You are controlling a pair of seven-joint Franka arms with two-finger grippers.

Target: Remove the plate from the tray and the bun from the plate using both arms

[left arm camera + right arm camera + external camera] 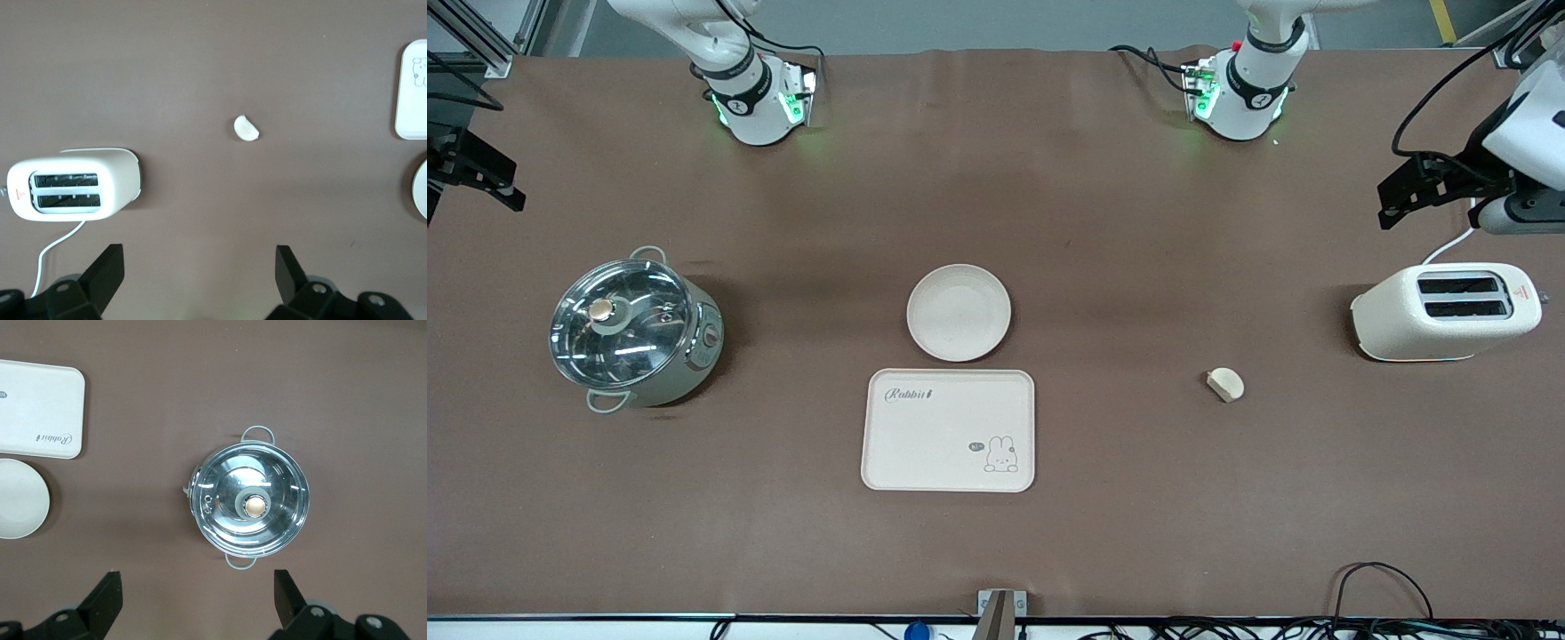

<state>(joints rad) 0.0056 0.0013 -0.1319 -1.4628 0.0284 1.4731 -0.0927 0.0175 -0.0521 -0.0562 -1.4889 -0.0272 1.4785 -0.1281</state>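
I see both end effectors released and empty: left end effector (200, 273) above the toaster's (1446, 312) end, right end effector (197, 600) above the pot (636, 329). The plate (959, 313) sits just behind the tray (948, 430); the bun (1225, 384) lies apart on the surface (1138, 222).

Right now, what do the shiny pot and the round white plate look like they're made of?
The shiny pot with a see-through lid looks like polished metal under glass: it mirrors light and shows its inside. The round cream-white plate looks matte and faintly speckled, maybe plastic or a fibre mix; ceramic can't be ruled out.
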